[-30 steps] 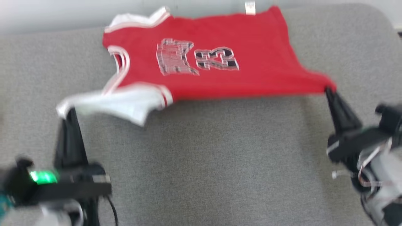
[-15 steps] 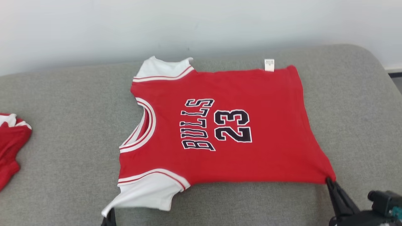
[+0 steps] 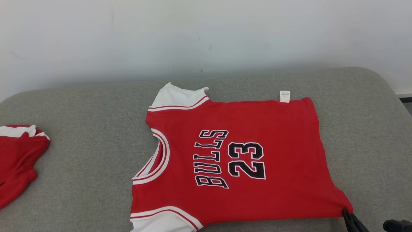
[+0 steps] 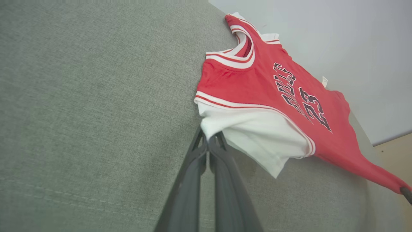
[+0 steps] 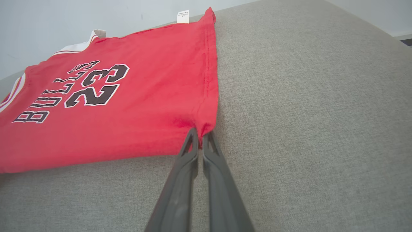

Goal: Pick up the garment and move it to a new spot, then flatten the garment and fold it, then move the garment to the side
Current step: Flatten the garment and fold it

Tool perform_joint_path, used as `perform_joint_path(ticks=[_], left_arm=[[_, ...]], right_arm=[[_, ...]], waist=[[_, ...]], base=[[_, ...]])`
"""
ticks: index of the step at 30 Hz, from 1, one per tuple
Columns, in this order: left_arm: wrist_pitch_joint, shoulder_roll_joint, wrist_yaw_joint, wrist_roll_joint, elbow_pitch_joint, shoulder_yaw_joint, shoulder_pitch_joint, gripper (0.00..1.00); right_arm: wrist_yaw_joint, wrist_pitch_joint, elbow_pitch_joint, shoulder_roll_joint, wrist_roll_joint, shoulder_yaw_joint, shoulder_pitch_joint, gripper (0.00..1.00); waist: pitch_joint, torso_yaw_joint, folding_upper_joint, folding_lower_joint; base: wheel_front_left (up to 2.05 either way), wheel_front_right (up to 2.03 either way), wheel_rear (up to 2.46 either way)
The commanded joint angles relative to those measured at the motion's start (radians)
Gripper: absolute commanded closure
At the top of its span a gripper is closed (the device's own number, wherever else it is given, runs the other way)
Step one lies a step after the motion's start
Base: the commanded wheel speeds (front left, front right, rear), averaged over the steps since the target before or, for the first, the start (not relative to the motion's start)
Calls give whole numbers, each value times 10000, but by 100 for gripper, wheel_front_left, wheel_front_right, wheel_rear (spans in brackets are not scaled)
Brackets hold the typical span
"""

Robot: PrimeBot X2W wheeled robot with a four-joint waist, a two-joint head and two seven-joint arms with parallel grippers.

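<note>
- My left claw [image 4: 209,141] is pressed together, pinching the tip of the red jersey's [image 3: 244,161] white sleeve [image 4: 257,135].
- My right claw [image 5: 200,137] pinches the jersey's hem corner, at 5 o'clock in the head view.
- The jersey lies spread on the grey padded surface [image 3: 80,112], "BULLS 23" up, collar toward 9 o'clock.
- Another red garment [image 3: 19,158] lies well apart at 9 o'clock.

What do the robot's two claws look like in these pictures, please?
The left claw and the right claw look alike: each has two long, dark grey, matte fingers, broad at the base, tapering to thin tips, with a triangular opening near each tip.
</note>
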Motion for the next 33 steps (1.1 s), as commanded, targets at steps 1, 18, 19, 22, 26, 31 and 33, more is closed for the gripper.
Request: perform_joint_path(ticks=[1, 18, 19, 22, 26, 31, 33], left_arm=[[-67, 31, 36, 75, -84, 6, -120, 100], [79, 451, -486, 1243, 601, -415, -3237, 100], [116, 468, -561, 1241, 757, -427, -3514, 100], [256, 521, -746, 1358, 1335, -478, -4339, 100], [258, 537, -1028, 1453, 2222, -531, -5356, 100], [166, 463, -1375, 1592, 3389, -652, -6437, 100], [101, 468, -1503, 1732, 3877, -750, -6837, 100]], right_arm=[[-24, 114, -8, 91, -73, -101, 91, 100], [-25, 869, -141, 622, 153, -37, -1284, 100], [-25, 922, -49, 611, 162, 4, -1471, 100], [-25, 1053, 299, 569, 169, 111, -2055, 100], [-25, 1031, 766, 507, 233, 187, -2773, 100], [-25, 1071, 1365, 439, 282, 313, -3555, 100], [-25, 1051, 1592, 423, 325, 399, -3884, 100]], waist=[[-13, 46, 1, 2], [756, -554, 1, 2], [822, -576, 1, 2], [1018, -635, 1, 2], [1262, -684, 1, 2], [1508, -720, 1, 2], [1591, -738, 1, 2]], base=[[0, 0, 0], [0, 0, 0], [0, 0, 0], [0, 0, 0], [0, 0, 0], [0, 0, 0], [0, 0, 0]])
